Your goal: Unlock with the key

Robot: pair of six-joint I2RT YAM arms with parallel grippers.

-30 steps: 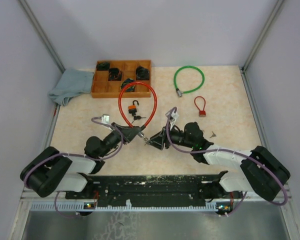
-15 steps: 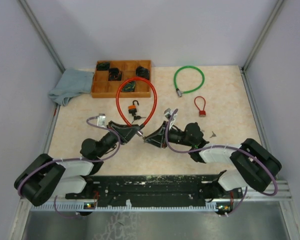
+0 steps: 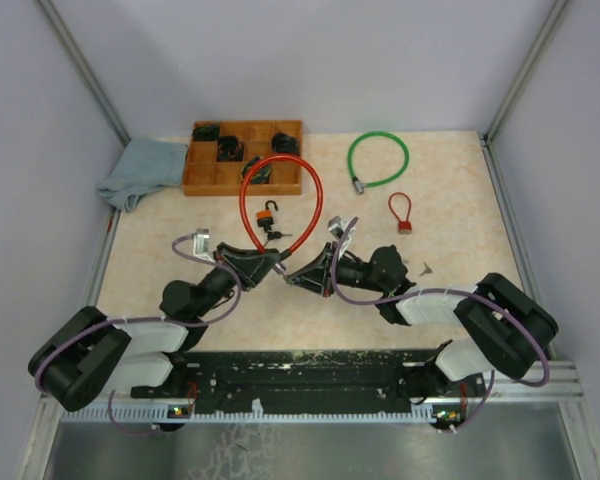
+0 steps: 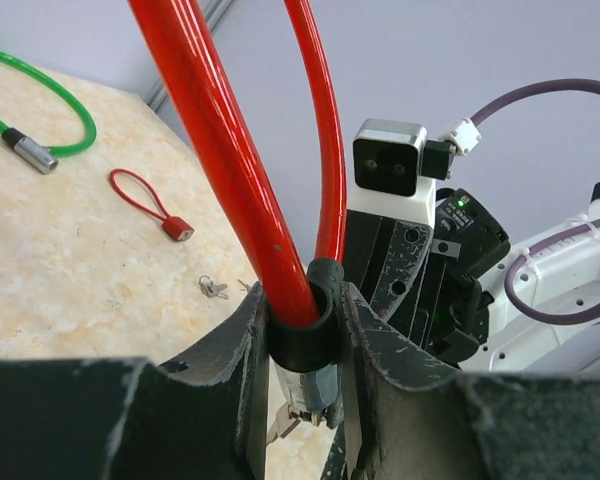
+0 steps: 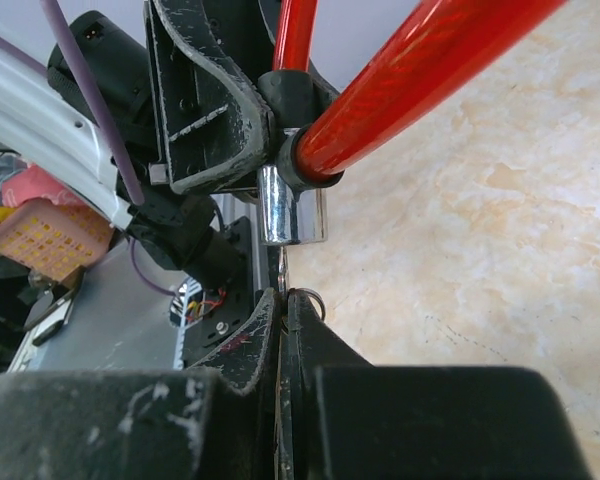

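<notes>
The glossy red cable lock [image 4: 215, 150] was a smooth, plastic-coated loop whose two ends met in a matte black collar [image 4: 302, 335] above a polished chrome cylinder [image 5: 290, 205]. It was held near the middle of the beige marbled worktop [image 3: 450, 230], its loop arching toward the far side. The scuffed left tool [image 3: 272, 264] clamped the collar between its fingers. The right tool [image 3: 298, 277], pressed almost together, pinched a small metal key [image 5: 302, 296] close to the cylinder's end.
</notes>
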